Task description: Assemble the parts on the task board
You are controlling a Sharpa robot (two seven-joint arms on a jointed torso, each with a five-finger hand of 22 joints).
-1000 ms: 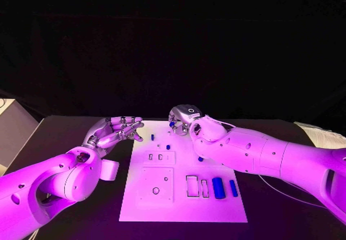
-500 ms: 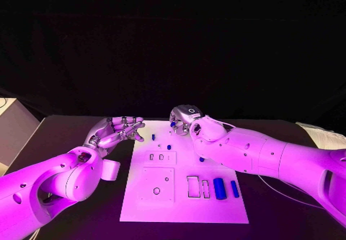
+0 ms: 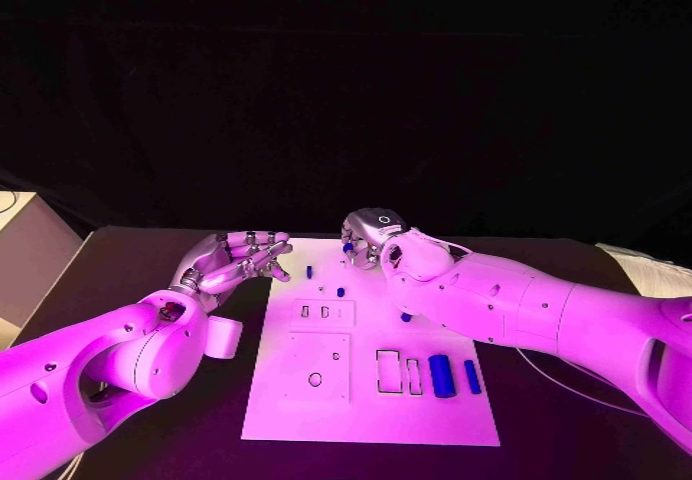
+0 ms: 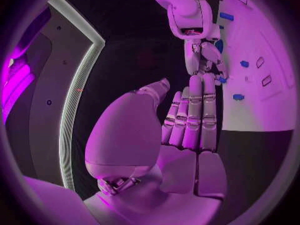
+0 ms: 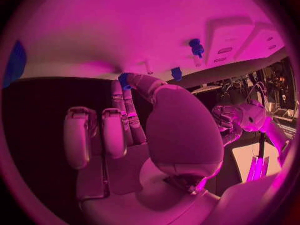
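Right robot hand [image 3: 369,240] of mine is pinching a small blue part [image 5: 124,80] at the board's [image 3: 368,410] far end; left robot hand [image 3: 238,260] is hovering beside it, fingers spread.

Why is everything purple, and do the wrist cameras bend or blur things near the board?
Head view: purple light washes the white board and both arms, background black, blue parts still sharp. Left wrist view: fisheye bends the board's edge, left hand crisp. Right wrist view: pinker cast, board overhead soft and washed out, right hand looms large, a blue part at its fingertips.
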